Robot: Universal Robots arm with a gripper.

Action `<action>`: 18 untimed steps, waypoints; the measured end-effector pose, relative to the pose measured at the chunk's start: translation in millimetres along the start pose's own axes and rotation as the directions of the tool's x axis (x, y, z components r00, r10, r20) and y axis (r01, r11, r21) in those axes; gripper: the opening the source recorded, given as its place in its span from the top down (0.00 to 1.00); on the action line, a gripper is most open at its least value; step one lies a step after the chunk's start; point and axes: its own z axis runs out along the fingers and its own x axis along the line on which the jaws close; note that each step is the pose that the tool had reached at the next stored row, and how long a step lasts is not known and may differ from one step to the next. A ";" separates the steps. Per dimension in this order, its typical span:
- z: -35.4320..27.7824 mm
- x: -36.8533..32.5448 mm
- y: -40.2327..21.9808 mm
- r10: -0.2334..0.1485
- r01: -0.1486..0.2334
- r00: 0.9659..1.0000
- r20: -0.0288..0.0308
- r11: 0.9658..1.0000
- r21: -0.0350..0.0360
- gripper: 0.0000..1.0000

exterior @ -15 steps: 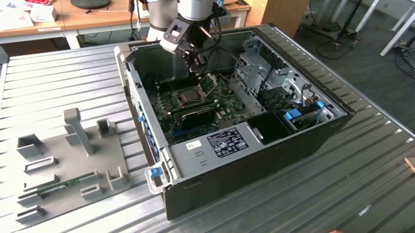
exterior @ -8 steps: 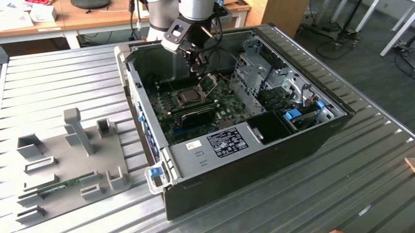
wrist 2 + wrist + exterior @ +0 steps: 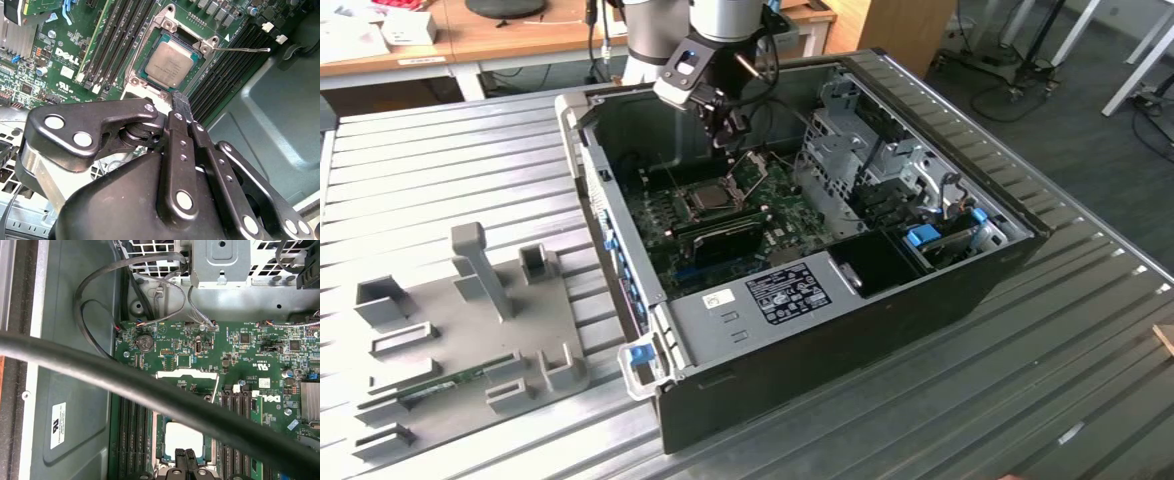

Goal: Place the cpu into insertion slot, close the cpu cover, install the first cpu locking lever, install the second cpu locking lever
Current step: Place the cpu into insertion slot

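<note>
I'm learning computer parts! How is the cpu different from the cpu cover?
The cpu is a solid square; the cpu cover is a frame with an open middle. The cpu lies flat in the insertion slot; the cpu cover stands raised, open. Both look silvery.

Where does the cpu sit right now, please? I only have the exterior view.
Observer: In the second wrist view the cpu lies flat inside the insertion slot.
Operator: Thanks. Is it covered yet?
Observer: No; the first wrist view shows the cpu cover swung open, off the chip.
Operator: And is anything being held?
Observer: Nothing that I can see: in the second wrist view the gripper is shut, close beside the slot's rim.
</note>
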 end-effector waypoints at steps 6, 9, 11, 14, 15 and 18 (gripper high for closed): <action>0.1 0.0 0.7 0.000 0.000 1.000 0.000 1.000 0.000 0.89; 0.1 0.0 0.8 0.000 0.000 1.000 0.000 1.000 0.000 0.89; 0.1 0.0 0.8 0.000 0.000 1.000 0.000 1.000 0.000 0.89; 0.3 0.0 2.3 0.000 0.000 1.000 0.000 1.000 0.000 0.89; 0.3 0.0 3.2 0.000 0.000 1.000 0.000 1.000 0.000 0.89; 0.6 0.0 6.5 0.000 0.000 1.000 0.000 1.000 0.000 0.89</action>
